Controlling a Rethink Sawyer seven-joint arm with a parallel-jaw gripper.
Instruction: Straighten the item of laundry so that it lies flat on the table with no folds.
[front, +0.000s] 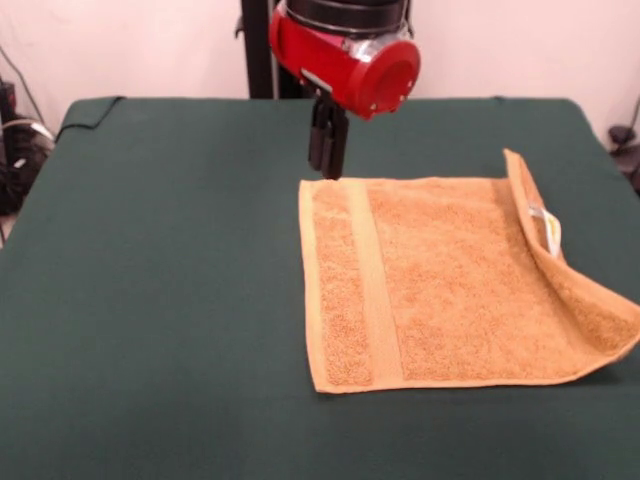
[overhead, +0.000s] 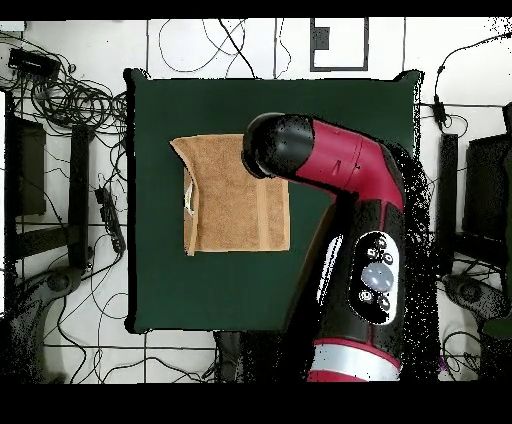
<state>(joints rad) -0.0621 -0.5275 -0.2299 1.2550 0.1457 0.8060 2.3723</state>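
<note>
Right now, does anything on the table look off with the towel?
Yes. The towel is mostly flat, but its edge on the front view's right is folded over, with the white label showing on the flap. The hand hangs at the far left corner.

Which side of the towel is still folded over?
The towel edge with the small white label, on the front view's right, is flipped up and over. The other edges lie flat on the table.

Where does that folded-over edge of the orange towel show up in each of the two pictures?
Front view: the folded edge runs along the towel's right side, white label on it.
Overhead view: the folded edge is on the towel's left side.
Shared landmark: the white label on the fold.
</note>
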